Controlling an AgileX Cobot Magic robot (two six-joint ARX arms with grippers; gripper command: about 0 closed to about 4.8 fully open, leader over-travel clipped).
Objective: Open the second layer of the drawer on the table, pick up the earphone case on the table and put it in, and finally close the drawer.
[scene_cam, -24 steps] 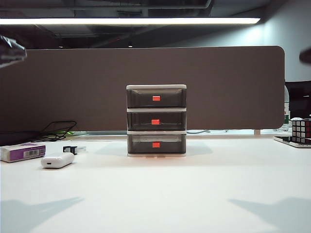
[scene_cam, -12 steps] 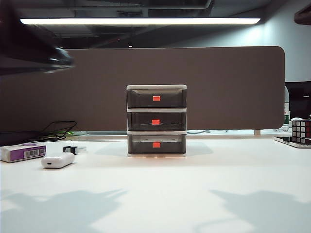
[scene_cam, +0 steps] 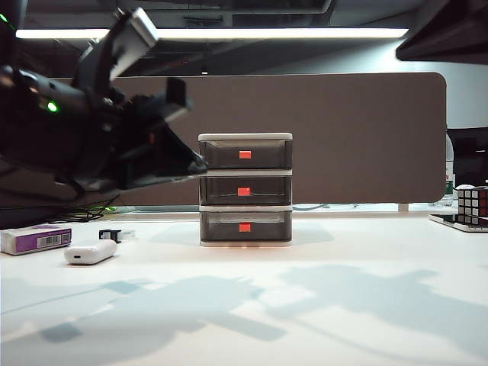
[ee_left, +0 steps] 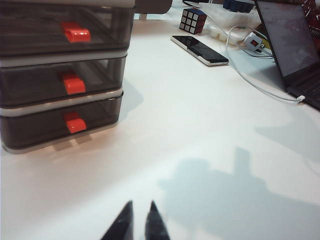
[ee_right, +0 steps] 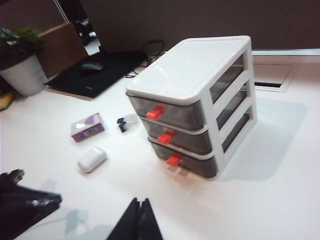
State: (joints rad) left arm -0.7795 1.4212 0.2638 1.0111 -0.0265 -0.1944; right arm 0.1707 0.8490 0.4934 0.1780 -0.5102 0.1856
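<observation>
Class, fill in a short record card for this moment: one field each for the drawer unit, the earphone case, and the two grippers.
drawer: all three layers shut, second layer included
earphone case: lying on the table, left of the drawer, untouched
left gripper: jaws nearly shut, empty, raised above the table
right gripper: jaws shut, empty, in the air facing the drawer's front

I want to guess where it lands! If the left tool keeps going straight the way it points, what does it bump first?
Probably the bare white table. The left tool points down at empty tabletop right of the drawer, though depth is unclear.
</observation>
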